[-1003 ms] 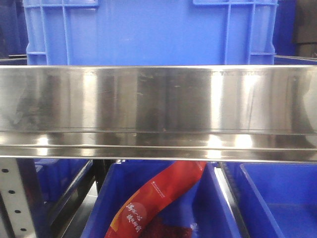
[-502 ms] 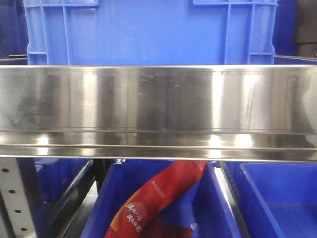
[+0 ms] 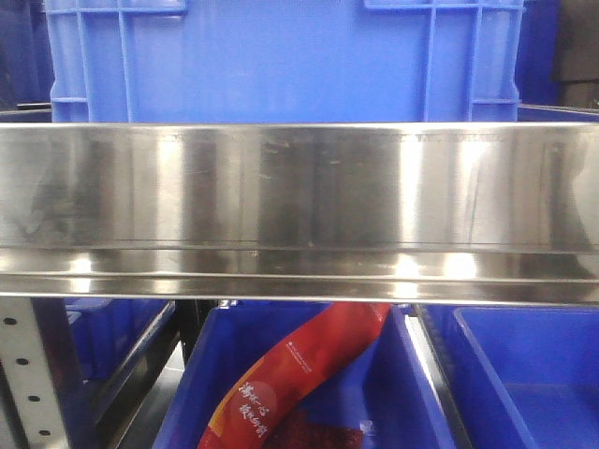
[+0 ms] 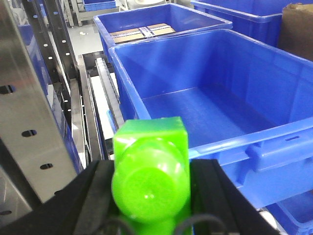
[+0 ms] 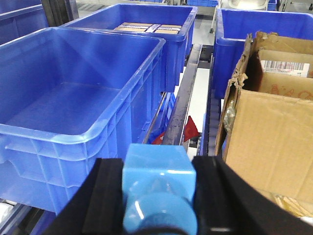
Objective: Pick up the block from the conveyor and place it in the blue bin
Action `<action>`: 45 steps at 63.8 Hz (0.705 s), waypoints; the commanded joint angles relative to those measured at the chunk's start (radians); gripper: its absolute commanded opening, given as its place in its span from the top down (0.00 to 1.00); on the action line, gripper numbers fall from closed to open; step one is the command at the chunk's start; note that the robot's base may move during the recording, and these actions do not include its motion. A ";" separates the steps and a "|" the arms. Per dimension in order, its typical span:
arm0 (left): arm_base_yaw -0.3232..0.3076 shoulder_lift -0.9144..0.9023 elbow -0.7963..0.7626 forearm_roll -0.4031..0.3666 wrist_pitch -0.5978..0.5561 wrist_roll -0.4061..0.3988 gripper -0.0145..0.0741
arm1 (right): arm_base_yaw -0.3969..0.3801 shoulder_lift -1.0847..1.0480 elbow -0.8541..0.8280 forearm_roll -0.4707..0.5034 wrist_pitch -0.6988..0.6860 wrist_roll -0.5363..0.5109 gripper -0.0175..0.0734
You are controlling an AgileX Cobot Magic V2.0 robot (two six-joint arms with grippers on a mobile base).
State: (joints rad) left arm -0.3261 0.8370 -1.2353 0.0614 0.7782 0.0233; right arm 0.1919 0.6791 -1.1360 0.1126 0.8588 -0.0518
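**Left gripper** (image 4: 152,196): black fingers closed against both sides of a green block (image 4: 150,161). The block's rounded end faces the camera. It is held in the air, near the front rim of a blue bin (image 4: 244,83) and not inside it. A farther bin (image 4: 195,14) behind holds flat brown packs.

**Right gripper** (image 5: 157,196): black fingers clamped on a light blue block (image 5: 156,178), also held aloft. An open bin (image 5: 73,73) stands ahead to the left, and a torn cardboard box (image 5: 264,137) to the right. Whether this is the same bin cannot be told.

**Front view**: a steel rail (image 3: 299,196) runs across the frame with a blue crate (image 3: 281,56) above it. Below, a red packet (image 3: 299,365) lies in a lower bin (image 3: 187,412).
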 commanded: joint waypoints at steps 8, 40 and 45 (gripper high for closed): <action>-0.006 0.062 -0.056 -0.016 -0.061 -0.007 0.96 | 0.000 0.014 -0.017 0.103 -0.138 -0.002 0.97; -0.133 0.506 -0.443 -0.191 0.012 0.105 0.96 | 0.099 0.477 -0.428 0.408 -0.073 -0.285 0.97; -0.143 0.565 -0.456 -0.192 0.007 0.105 0.96 | 0.146 0.546 -0.462 0.402 -0.073 -0.307 0.98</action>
State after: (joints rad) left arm -0.4532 1.3484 -1.6706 -0.1207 0.7863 0.1241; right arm 0.2960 1.1660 -1.5595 0.5070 0.7868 -0.3234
